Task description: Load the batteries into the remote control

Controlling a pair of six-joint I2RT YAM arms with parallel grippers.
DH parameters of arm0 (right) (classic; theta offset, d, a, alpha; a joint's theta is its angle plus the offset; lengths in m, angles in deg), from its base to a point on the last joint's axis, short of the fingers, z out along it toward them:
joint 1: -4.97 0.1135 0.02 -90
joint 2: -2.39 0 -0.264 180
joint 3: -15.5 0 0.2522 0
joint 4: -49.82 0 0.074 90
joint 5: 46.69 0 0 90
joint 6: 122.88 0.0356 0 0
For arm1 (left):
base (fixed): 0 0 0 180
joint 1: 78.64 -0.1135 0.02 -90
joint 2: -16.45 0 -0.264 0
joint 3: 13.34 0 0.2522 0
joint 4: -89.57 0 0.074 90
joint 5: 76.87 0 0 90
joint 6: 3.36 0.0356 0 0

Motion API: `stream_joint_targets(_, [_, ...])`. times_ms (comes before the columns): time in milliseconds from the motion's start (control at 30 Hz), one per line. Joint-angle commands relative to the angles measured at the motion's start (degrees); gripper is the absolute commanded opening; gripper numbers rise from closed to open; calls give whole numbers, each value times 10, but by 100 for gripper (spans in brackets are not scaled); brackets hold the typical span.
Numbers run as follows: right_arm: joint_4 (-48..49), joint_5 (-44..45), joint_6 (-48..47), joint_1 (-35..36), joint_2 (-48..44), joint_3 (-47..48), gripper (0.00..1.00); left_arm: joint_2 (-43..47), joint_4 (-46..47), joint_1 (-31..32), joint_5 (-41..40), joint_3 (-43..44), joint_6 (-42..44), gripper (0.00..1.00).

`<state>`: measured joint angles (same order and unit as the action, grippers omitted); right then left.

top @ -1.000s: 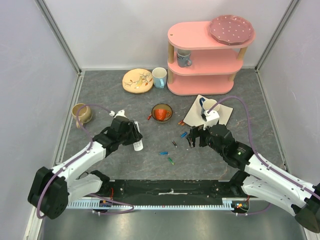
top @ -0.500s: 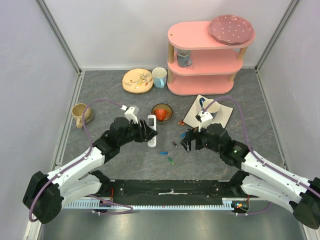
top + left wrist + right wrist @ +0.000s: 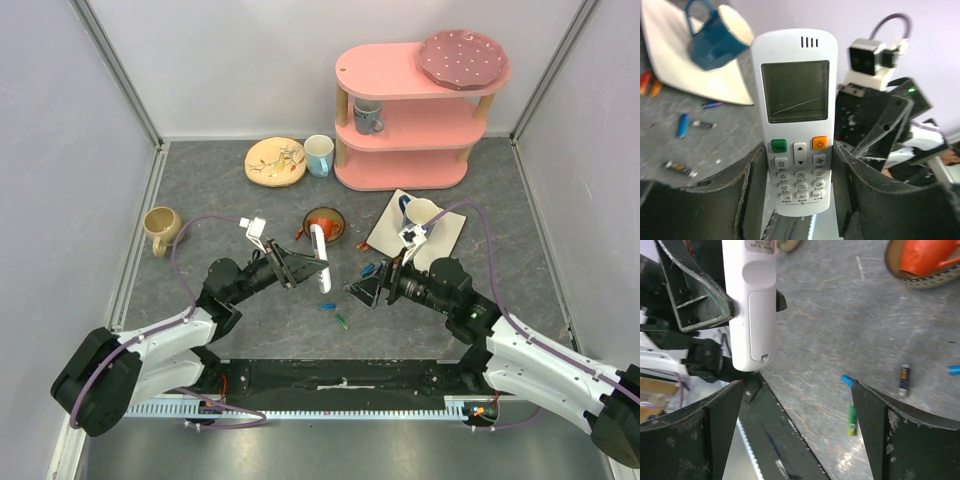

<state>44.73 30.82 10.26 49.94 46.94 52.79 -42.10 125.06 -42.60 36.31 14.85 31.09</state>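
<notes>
**A:** Remote control [image 3: 320,257]: where?

**B:** In the left claw [image 3: 303,266], gripped at the button end and held off the counter [image 3: 250,320] between the two arms. In the left wrist view the fingers [image 3: 746,197] press both long edges, and the screen and keypad face that camera.

**A:** And the back of it?

**B:** It faces the right wrist camera. White shell, label near the top, battery cover apparently in place. The slot can't be seen.

**A:** Right claw [image 3: 360,291]?

**B:** Jaws spread wide with nothing between them. It points at the remote control from near by, not touching. Both fingers [image 3: 715,432] frame counter with a green battery on it in its own view.

**A:** Batteries?

**B:** All loose on the counter, none held.
- A blue one [image 3: 327,306] and a green one [image 3: 341,321] lie near each other below the remote control.
- A dark one [image 3: 348,287] is just in front of the right claw.
- Another blue one [image 3: 368,269] is further back.
- Red and orange ones [image 3: 362,245] lie near the white napkin [image 3: 450,232].

**A:** Anything else near?

**B:** An orange cup [image 3: 321,228] sits in a bowl behind the remote control. A blue-and-white mug [image 3: 418,211] is on the napkin.
</notes>
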Motion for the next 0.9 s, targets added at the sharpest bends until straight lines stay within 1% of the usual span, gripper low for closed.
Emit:
stream_joint_targets(0, [170,-60,92,0,-1,-30,98,-45,247,1,41,-5,-108,2])
stream_joint_targets(100, [250,-82,135,1,9,-50,98,-67,291,1,46,-6,-129,2])
stream_joint_targets(267, [296,-90,148,1,26,-55,98,-90,339,1,56,-8,-145,2])
stream_joint_targets(300, [321,-94,152,0,32,-56,98,-98,355,1,57,-10,-148,2])
stream_joint_targets(367, [338,-101,161,0,55,-51,98,-106,367,1,60,-10,-155,2])
stream_joint_targets(467, [369,-109,167,0,87,-45,98,-113,372,4,64,-5,-156,2])
stream_joint_targets(567, [364,-118,163,2,115,-29,98,-112,371,7,66,1,-152,2])
stream_joint_targets(733, [384,-122,167,6,137,-27,95,-112,369,10,69,9,-147,2])
stream_joint_targets(867, [432,-131,191,6,154,-29,94,-119,371,15,73,19,-143,2])
